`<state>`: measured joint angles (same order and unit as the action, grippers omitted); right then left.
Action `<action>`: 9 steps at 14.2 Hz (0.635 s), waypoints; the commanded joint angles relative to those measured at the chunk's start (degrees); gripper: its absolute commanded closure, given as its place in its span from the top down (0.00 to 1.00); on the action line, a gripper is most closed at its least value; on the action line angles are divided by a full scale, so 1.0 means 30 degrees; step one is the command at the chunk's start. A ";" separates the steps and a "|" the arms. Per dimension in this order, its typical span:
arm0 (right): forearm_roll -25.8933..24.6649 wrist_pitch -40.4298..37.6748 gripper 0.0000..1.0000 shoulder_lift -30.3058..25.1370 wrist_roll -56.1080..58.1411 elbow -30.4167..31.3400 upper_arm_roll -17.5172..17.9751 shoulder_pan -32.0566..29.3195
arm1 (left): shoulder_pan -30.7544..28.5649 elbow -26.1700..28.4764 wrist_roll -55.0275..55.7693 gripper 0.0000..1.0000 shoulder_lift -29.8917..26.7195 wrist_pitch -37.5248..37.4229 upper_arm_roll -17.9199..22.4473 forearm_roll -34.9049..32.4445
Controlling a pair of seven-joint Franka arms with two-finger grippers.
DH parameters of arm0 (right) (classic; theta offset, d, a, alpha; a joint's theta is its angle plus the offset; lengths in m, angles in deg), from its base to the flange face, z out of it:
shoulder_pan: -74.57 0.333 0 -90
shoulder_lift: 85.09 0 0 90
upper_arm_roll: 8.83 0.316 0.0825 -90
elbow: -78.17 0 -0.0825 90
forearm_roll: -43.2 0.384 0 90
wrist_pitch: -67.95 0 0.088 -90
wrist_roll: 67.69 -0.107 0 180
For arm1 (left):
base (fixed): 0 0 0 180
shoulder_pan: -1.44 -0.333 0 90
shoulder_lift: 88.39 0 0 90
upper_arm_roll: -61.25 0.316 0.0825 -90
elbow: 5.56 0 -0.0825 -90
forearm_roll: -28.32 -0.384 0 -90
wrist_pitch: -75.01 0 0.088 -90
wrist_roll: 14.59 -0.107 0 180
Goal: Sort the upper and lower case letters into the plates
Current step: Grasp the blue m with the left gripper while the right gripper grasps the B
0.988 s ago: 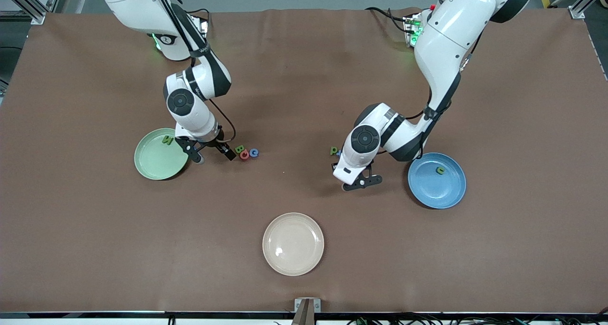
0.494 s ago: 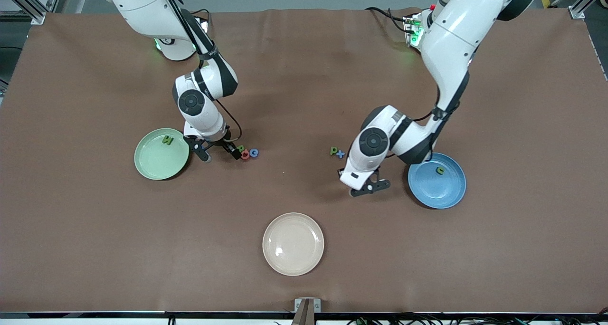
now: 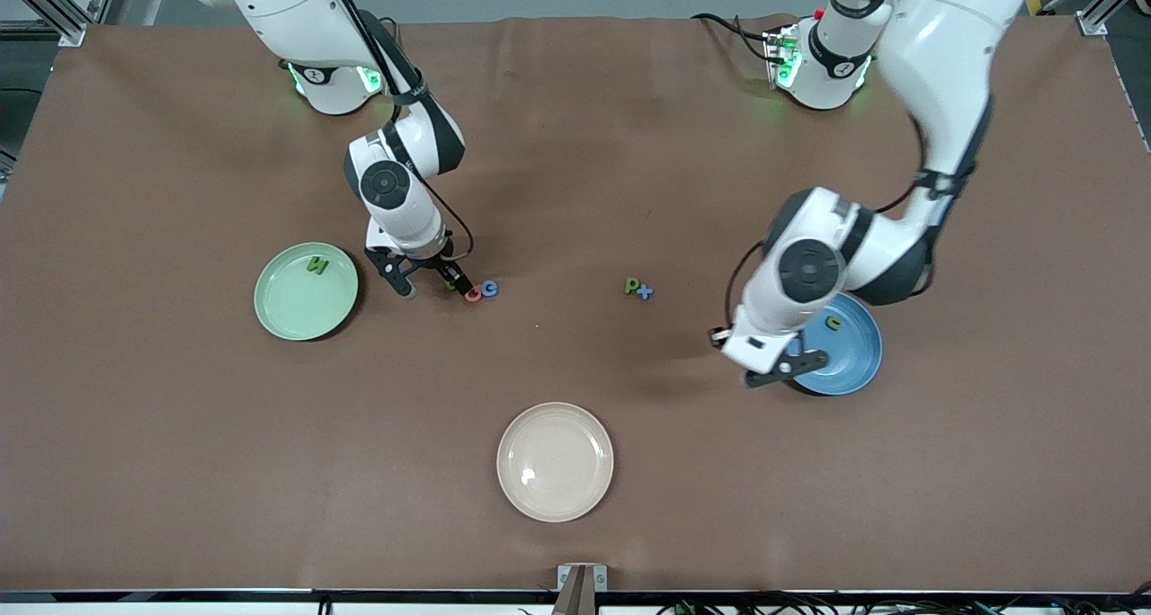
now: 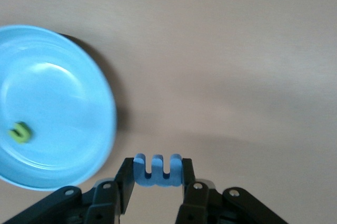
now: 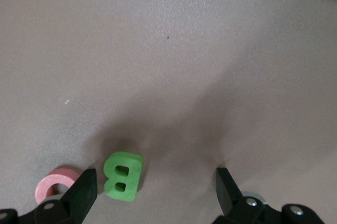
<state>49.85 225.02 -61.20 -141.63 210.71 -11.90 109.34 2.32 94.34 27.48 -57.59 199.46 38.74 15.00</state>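
**Left arm carrying a blue letter to the blue plate**

The left pincer (image 3: 780, 370) is swinging away from the middle of the desk (image 3: 180, 471) toward the left arm's end; a second ago it was hanging close to the green p (image 3: 631, 285) and blue plus-shaped piece (image 3: 645, 292), and now it is sitting over the rim of the blue plate (image 3: 854, 363). Meanwhile the right pincer (image 3: 435, 285) is creeping away from the pale green plate (image 3: 292, 309) and closing in on the cluster of three letters.

The left pincer (image 4: 158, 187) is clamping a chunky blue letter (image 4: 158, 170) with three prongs, an m or a w, between its jaws. The right pincer (image 5: 157, 190) is standing wide, its fingers (image 5: 84, 191) straddling a green B (image 5: 122, 175) that is lying flat on the desk, with the red ring (image 5: 54, 183) just outside one finger. In the front view the red ring (image 3: 473, 295) and a blue c-shaped letter (image 3: 489, 287) are touching each other beside that pincer.

The blue plate (image 4: 52, 92) is holding one small green c-like letter (image 4: 20, 132), beside the left pincer. The pale green plate is holding one green letter (image 3: 316, 262) near its rim, beside the right pincer. A cream plate (image 3: 555, 498) is lying well apart from both pincers.
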 commanded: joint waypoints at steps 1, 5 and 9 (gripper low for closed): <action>-0.0631 0.0231 0.90 0.0208 -0.0429 0.0143 -0.0411 0.0276 | -0.3391 0.1885 -0.2124 0.08 -0.0950 0.0090 -0.1895 -0.0159; -0.1309 0.0231 0.88 0.0208 -0.0429 0.0114 -0.0734 0.0276 | -0.5506 0.2708 -0.4352 0.08 -0.1097 0.0294 -0.2104 -0.0393; -0.1690 0.0201 0.73 0.0208 -0.0429 0.0114 -0.0734 0.0188 | -0.6885 0.2766 -0.5353 0.08 -0.0543 0.0995 -0.2017 -0.0481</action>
<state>46.39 225.06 -61.25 -141.65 210.56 -13.05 109.47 -16.54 101.14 12.09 -59.00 200.62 33.35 14.85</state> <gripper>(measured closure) 0.141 0.590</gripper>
